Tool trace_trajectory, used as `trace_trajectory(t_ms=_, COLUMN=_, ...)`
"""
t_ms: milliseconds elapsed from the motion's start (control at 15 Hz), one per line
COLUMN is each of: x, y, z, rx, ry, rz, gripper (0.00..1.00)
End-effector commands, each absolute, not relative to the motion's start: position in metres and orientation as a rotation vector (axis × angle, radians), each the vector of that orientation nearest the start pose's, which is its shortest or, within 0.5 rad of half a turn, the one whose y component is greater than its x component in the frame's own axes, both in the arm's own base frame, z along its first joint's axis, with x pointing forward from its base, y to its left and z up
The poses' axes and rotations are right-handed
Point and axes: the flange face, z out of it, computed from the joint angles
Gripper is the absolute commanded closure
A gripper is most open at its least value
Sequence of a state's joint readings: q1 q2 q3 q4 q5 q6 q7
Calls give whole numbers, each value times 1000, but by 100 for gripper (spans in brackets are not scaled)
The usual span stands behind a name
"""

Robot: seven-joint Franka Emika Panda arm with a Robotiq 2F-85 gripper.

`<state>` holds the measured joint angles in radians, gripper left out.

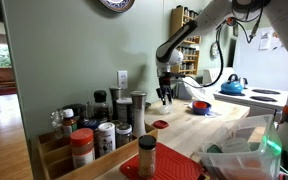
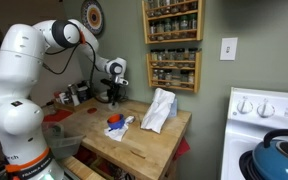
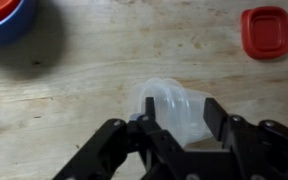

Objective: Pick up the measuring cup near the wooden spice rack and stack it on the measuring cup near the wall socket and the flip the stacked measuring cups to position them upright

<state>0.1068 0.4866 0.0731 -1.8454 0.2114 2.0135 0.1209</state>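
A translucent plastic measuring cup lies on the wooden table, seen in the wrist view between my fingers. My gripper has one finger on each side of the cup and has not yet closed on its walls. In both exterior views the gripper hangs low over the table beside the wall, and the cup itself is small but can be made out. I cannot tell whether a second cup sits inside it.
A red lid and a blue bowl lie on the table nearby. Spice jars crowd the near corner below a wall socket. A white cloth, a wall-mounted spice rack and a blue kettle also show.
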Motion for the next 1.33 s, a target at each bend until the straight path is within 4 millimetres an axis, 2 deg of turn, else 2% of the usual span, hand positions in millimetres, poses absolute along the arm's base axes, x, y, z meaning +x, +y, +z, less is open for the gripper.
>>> trace_trajectory(t_ms=0, x=592, y=116, z=245, rx=-2881, ry=80, rz=486, gripper=77)
trace_trajectory(t_ms=133, x=592, y=116, z=253, rx=-2873, ry=67, rz=470, gripper=89)
trace_trajectory(t_ms=200, x=592, y=116, z=256, rx=-2879, ry=63, rz=465, gripper=99)
trace_trajectory(t_ms=467, x=590, y=119, z=267, rx=-2940, ry=44, rz=436, gripper=97)
trace_trajectory(t_ms=533, x=589, y=120, z=268, rx=-2960, ry=40, rz=432, gripper=89)
trace_trajectory(t_ms=600, x=589, y=122, z=269, rx=-2981, ry=36, rz=413, gripper=63)
trace_trajectory(t_ms=733, x=590, y=122, z=276, rx=-3005, ry=29, rz=387, gripper=56)
trace_trajectory(t_ms=1133, x=589, y=122, z=303, rx=-3057, ry=8, rz=275, gripper=10)
trace_trajectory(t_ms=1267, x=590, y=120, z=318, rx=-3067, ry=17, rz=218, gripper=0)
